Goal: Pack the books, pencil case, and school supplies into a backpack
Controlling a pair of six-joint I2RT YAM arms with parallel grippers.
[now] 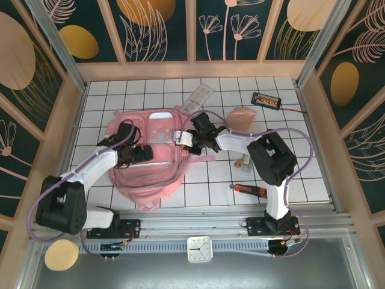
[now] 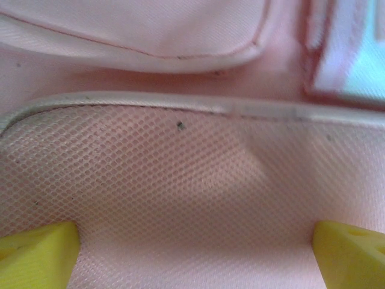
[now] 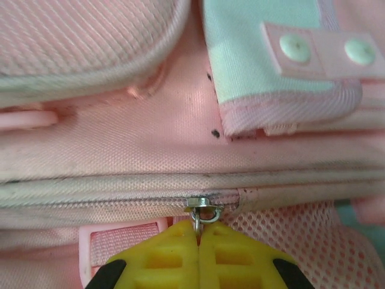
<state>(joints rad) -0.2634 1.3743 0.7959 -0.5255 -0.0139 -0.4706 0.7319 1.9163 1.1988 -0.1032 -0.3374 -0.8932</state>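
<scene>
Yellow pads (image 2: 42,253) of my left claw (image 2: 192,256) sit in the bottom corners of the left wrist view. They are spread wide, with nothing between them. Past them is a pink mesh pocket (image 2: 180,180) with pale trim, on the upturned face of the backpack (image 2: 150,36).

In the top view, the left claw (image 1: 133,153) is over the left half of the backpack (image 1: 144,180). The backpack lies flat, left of centre on the white tiled surface (image 1: 301,174). I cannot tell whether the pads touch the fabric.

At centre frame, my right claw (image 1: 191,139) is at the backpack's right edge. In the right wrist view, the right claw (image 3: 198,241) is pinched shut on the small metal zipper pull (image 3: 203,212). The zipper line runs left to right across the frame and looks closed.

Just above the right claw in the top view, the long white piece of the school supplies (image 1: 198,96) lies just past the backpack's far edge. Right of it, the pale pencil case (image 1: 242,118) lies apart from the bag.

I judge the step in hand to be opening the bag, with packing not yet begun. The next move calls for a steady pull on the slider along its track. My left claw should press or grip the fabric so the soft bag does not drag along.
</scene>
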